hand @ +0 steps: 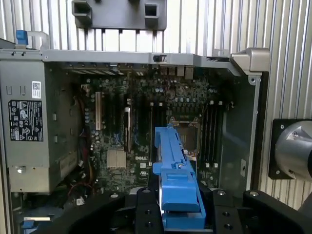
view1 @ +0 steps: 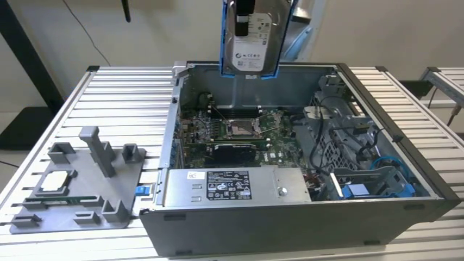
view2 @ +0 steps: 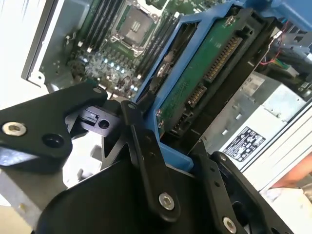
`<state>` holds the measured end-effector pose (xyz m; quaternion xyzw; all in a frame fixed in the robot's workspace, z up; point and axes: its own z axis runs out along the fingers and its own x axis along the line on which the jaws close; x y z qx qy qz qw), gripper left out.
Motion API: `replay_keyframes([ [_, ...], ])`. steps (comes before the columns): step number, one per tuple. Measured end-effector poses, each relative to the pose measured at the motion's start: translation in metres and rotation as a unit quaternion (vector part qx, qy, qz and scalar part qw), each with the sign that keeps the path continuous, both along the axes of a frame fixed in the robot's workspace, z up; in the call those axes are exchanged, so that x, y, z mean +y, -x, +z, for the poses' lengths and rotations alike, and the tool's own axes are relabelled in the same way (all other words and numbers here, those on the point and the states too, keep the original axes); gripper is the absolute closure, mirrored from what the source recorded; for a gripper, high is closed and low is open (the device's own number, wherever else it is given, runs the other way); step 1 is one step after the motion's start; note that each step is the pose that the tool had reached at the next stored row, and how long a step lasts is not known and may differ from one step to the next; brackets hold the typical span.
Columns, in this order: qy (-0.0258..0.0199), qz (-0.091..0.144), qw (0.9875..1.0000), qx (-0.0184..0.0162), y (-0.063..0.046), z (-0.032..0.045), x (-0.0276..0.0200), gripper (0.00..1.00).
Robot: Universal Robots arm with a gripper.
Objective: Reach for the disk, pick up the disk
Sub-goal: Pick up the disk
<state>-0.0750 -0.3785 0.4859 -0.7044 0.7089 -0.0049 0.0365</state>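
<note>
— Above the open computer case [view1: 239, 217], what hangs there?
— The disk [view1: 250, 43], upright in its blue rails, clamped by the tool [hand: 180, 214].
— And inside the case?
— Motherboard [view1: 232, 133], grey power supply [view1: 236, 185], on the slatted bench [view1: 116, 92].

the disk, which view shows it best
The exterior view: the disk hangs above the open computer case, label facing the camera. The second wrist view shows its green circuit-board side, held in the claw. The first wrist view shows its blue rail edge-on.
</note>
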Motion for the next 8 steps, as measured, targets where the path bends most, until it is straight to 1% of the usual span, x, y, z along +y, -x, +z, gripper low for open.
replay_keyframes([
  [8,0.0,0.0,1.0,0.0,-0.029,-0.0005,-0.0001,1.0],
])
